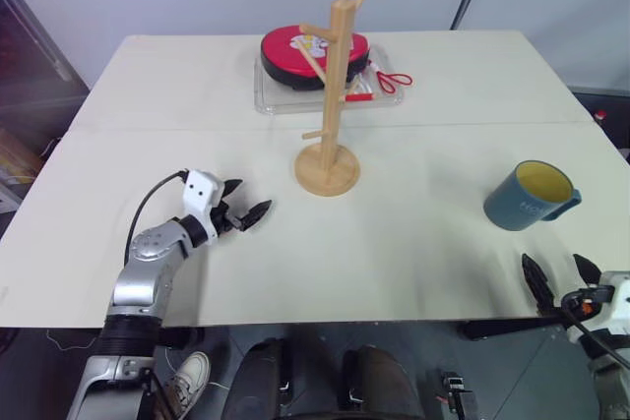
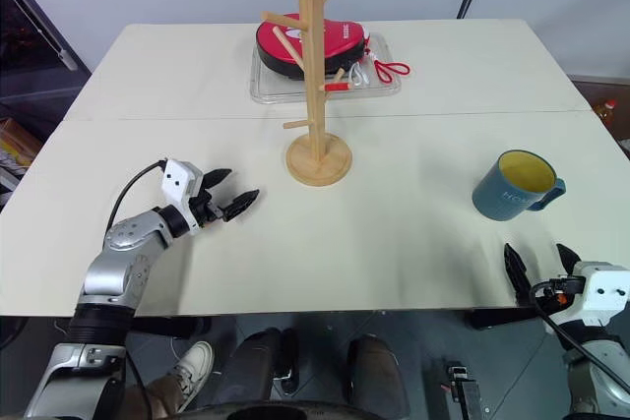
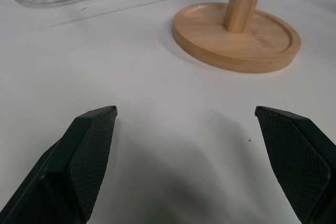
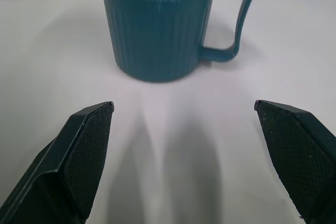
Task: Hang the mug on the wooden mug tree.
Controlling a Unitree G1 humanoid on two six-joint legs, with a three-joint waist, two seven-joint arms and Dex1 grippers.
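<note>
Mug stands upright at table's right, just ahead of right gripper, handle pointing right; jaws spread wide, empty. Left gripper also spread, nearer wooden mug tree.

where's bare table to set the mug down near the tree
Free: the stretch between the wooden mug tree and the mug, and the patch between the tree's base and the left gripper. Crowded: behind the tree, where the clear tray sits.

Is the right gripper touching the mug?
Apart. The right wrist view shows bare table between the open right gripper and the mug.
</note>
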